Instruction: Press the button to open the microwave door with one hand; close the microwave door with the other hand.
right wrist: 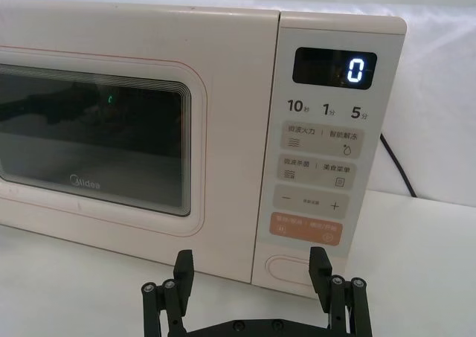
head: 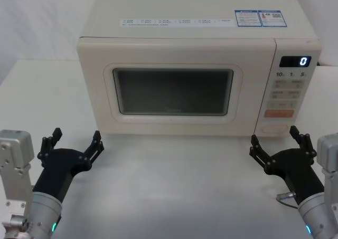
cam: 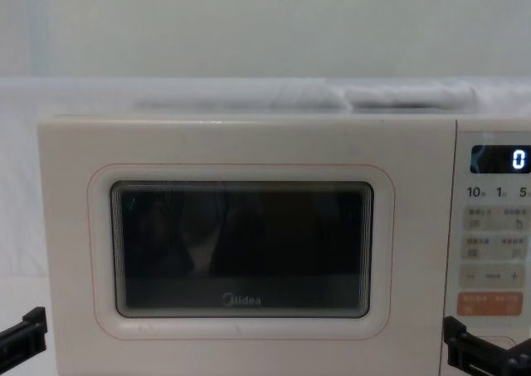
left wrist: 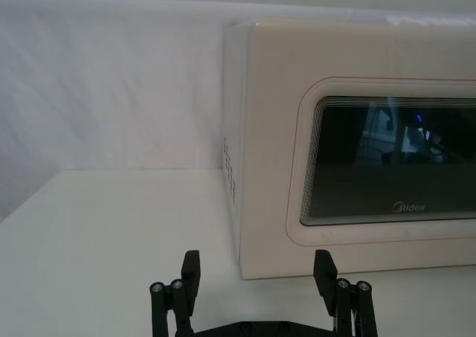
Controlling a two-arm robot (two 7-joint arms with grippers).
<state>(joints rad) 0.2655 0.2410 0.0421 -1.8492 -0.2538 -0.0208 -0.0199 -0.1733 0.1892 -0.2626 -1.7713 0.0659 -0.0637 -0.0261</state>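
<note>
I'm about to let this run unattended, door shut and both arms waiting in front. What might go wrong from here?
1. The button sits directly under the orange key, so the open right tool, which is level with the panel's base, may press the wrong key.
2. The left tool waits open near the front left corner; depending on where the hinge is, the microwave door might swing into it.
3. A hard push might slide the microwave on the smooth table.

The microwave door (head: 174,86) is finished in smooth cream plastic with a slight sheen, and its dark window is seen to be glossy and reflective. The button (right wrist: 297,267) shares that smooth plastic. Both claws, left (head: 75,142) and right (head: 276,140), are formed of matt black plastic. The white surface (head: 174,181) looks matt.
</note>
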